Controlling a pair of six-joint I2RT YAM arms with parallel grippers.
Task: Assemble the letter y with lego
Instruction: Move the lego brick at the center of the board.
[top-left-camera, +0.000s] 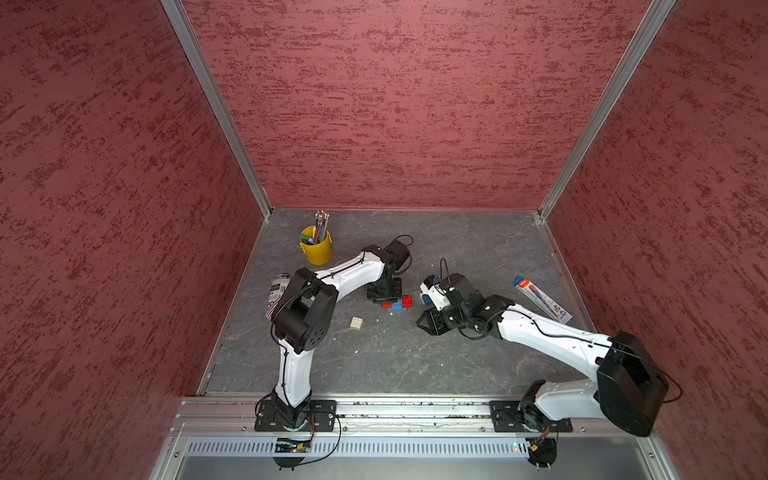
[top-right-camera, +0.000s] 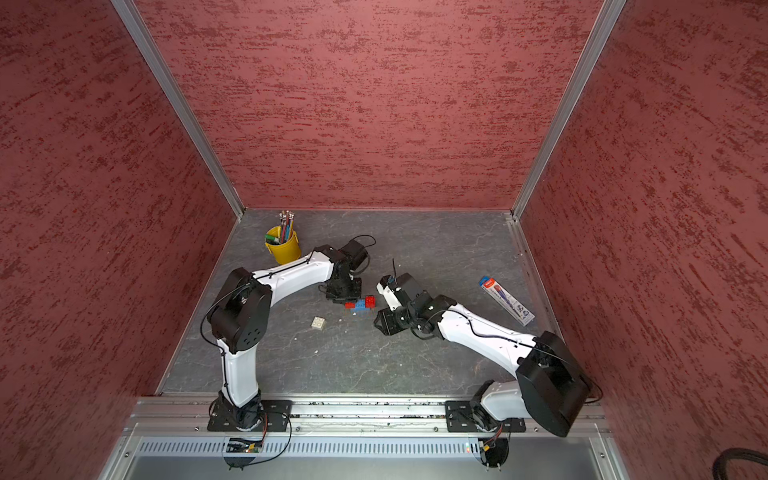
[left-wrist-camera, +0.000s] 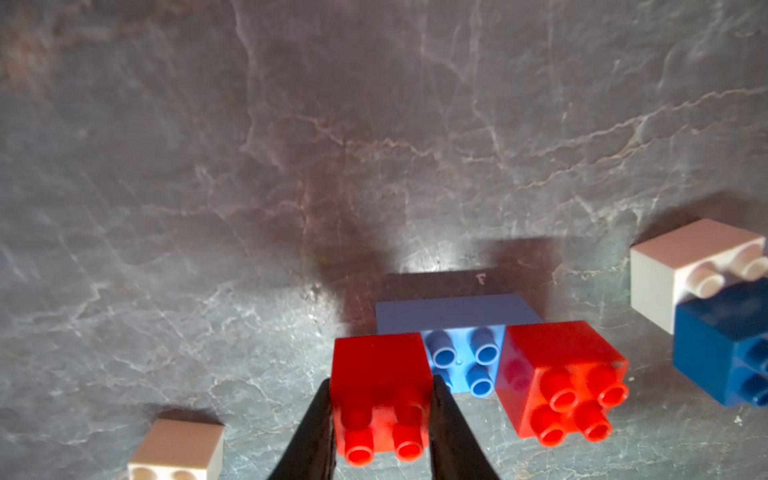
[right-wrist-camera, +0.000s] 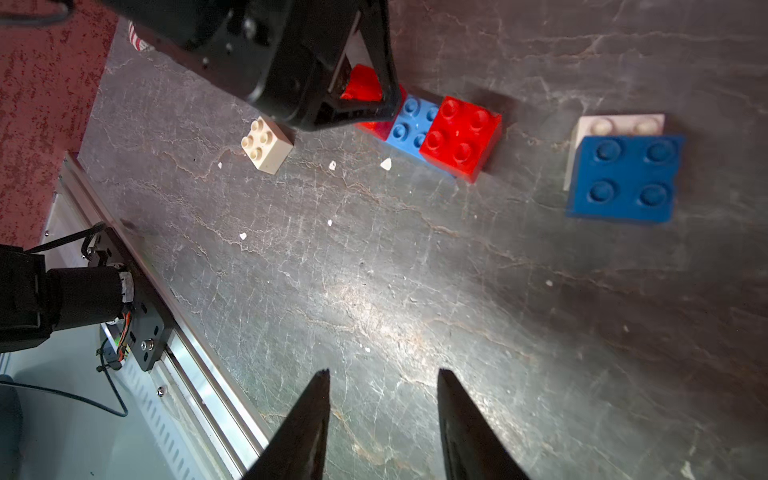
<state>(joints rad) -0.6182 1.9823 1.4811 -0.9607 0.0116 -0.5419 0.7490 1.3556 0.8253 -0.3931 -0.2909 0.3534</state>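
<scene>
While the left hand (top-left-camera: 384, 296) is reaching down to the grey tabletop (top-left-camera: 415, 365) in both top views, a small white square lego brick (top-left-camera: 356, 323) is lying loose nearby. From the left wrist, its fingers (left-wrist-camera: 307, 436) are clenching a red square lego brick (left-wrist-camera: 378, 361) sitting on one end of a light blue rectangular brick (left-wrist-camera: 457, 316), and a second red square brick (left-wrist-camera: 561, 365) is sitting on the other end. From the right wrist, the right hand (right-wrist-camera: 383, 372) is hanging released and empty, while a dark blue square brick (right-wrist-camera: 623, 174) is resting on another white brick (right-wrist-camera: 615, 122), apart from the rest.
</scene>
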